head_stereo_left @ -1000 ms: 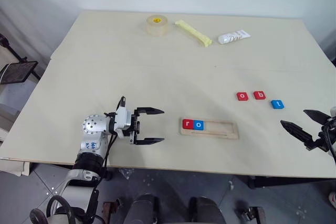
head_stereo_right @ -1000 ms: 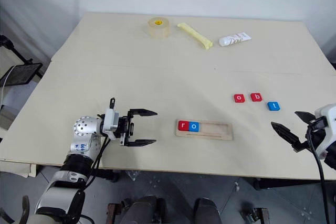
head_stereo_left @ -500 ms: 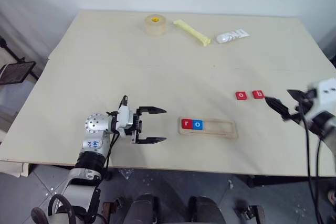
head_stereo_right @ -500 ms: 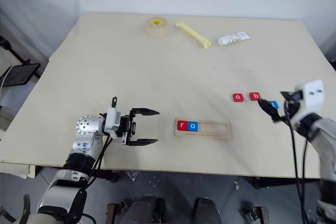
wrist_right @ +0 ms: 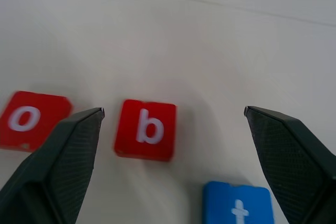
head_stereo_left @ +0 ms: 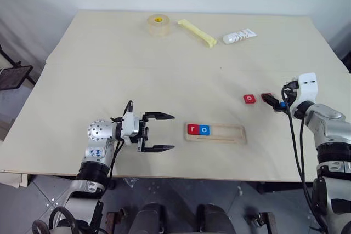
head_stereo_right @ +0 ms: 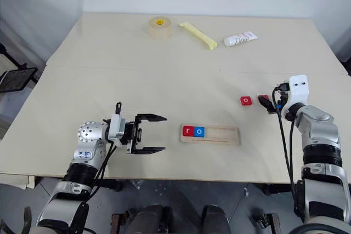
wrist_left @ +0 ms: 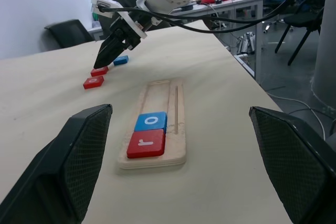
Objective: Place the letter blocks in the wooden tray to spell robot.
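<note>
Pale and wide, the surface (head_stereo_left: 164, 75) carried the wooden tray (head_stereo_left: 225, 133) near its front edge, long axis running left to right, with the red r block (head_stereo_left: 193, 129) and the blue o block (head_stereo_left: 204, 130) seated touching at its left end and the rest of the groove bare. Well to the right and farther back lay the red o block (head_stereo_left: 249, 98), the red b block (wrist_right: 146, 129) just beside it and the blue t block (wrist_right: 239, 208) nearest the right arm. The right tool (wrist_right: 173, 129) stood wide open and empty, pointing leftward at those tiles, with the b block lying just ahead between its fingers, closer to one of them. That arm was plainly the nearer one for b, which I judged the next letter. The left tool (head_stereo_left: 164, 132) hung open and empty left of the tray, aimed toward it.
</note>
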`<state>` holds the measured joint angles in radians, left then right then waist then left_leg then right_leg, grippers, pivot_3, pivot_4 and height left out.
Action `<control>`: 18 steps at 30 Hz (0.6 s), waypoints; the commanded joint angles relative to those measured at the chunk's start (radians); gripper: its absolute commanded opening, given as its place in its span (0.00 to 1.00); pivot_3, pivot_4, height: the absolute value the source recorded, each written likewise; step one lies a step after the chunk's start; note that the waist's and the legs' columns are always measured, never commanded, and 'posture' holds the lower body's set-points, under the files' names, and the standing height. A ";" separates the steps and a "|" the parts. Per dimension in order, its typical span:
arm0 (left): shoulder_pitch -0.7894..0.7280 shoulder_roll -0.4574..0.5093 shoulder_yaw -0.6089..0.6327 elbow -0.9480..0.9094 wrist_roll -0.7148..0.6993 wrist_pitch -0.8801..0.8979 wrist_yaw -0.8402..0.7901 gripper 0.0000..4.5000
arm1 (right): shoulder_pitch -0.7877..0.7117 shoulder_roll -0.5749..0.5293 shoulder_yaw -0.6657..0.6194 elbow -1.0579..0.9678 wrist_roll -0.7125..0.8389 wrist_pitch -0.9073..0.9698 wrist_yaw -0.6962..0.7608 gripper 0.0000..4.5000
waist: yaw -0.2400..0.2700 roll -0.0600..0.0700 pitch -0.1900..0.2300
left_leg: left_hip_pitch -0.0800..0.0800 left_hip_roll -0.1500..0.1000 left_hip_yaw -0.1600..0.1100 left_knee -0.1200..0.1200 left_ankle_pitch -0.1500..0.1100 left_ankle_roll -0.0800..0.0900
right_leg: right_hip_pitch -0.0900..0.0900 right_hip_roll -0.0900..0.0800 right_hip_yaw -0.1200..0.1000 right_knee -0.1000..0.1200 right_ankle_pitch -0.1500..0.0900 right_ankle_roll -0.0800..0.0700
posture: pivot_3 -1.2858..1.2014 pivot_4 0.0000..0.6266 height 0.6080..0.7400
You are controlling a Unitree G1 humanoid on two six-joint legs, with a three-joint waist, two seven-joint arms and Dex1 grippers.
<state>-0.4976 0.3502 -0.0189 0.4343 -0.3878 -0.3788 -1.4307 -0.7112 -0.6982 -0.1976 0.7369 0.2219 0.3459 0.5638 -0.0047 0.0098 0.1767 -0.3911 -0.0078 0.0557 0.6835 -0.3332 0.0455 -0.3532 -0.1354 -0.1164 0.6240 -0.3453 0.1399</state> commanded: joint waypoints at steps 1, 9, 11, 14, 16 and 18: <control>0.012 0.003 -0.001 -0.051 -0.014 0.005 0.013 0.99 | -0.032 0.001 0.004 0.038 -0.020 -0.039 0.008 1.00 | 0.000 0.000 0.000 | 0.000 0.000 0.000 0.000 0.000 0.000 | 0.000 0.000 0.000 0.000 0.000 0.000 | 0.52 0.24 1.00; 0.025 0.002 -0.003 -0.074 -0.016 0.015 0.020 0.99 | -0.066 0.013 0.005 0.102 -0.028 -0.074 0.034 1.00 | 0.000 0.000 0.000 | 0.000 0.000 0.000 0.000 0.000 0.000 | 0.000 0.000 0.000 0.000 0.000 0.000 | 0.52 0.24 1.00; 0.027 0.002 -0.002 -0.076 -0.016 0.015 0.021 0.99 | -0.072 0.017 0.008 0.111 -0.031 -0.072 0.041 1.00 | 0.000 0.000 0.000 | 0.000 0.000 0.001 0.000 0.000 0.000 | 0.000 0.000 0.000 0.000 0.000 0.000 | 0.52 0.24 1.00; 0.031 0.000 -0.004 -0.081 -0.014 0.013 0.026 0.99 | -0.079 0.024 0.015 0.126 -0.041 -0.073 0.042 1.00 | 0.000 0.000 0.000 | 0.000 0.000 0.000 0.000 0.000 0.000 | 0.000 0.000 0.000 0.000 0.000 0.000 | 0.52 0.24 1.00; 0.032 -0.001 -0.004 -0.081 -0.013 0.012 0.029 0.99 | -0.082 0.028 0.016 0.133 -0.043 -0.077 0.040 1.00 | 0.000 0.000 0.000 | 0.000 0.000 0.000 0.000 0.000 0.000 | 0.000 0.000 0.000 0.000 0.000 0.000 | 0.52 0.24 1.00; 0.037 -0.004 -0.006 -0.085 -0.011 0.009 0.033 1.00 | -0.081 0.032 0.016 0.136 -0.044 -0.052 0.029 0.91 | -0.001 0.000 0.000 | 0.000 0.000 0.000 0.000 0.000 0.000 | 0.000 0.000 0.000 0.000 0.000 0.000 | 0.52 0.24 1.00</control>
<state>-0.4660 0.3496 -0.0194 0.3892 -0.3878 -0.3615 -1.4070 -0.7800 -0.6654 -0.1748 0.8694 0.1838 0.2859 0.5977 -0.0053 0.0099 0.1766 -0.3909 -0.0076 0.0560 0.6837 -0.3332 0.0455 -0.3532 -0.1354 -0.1160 0.6240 -0.3453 0.1399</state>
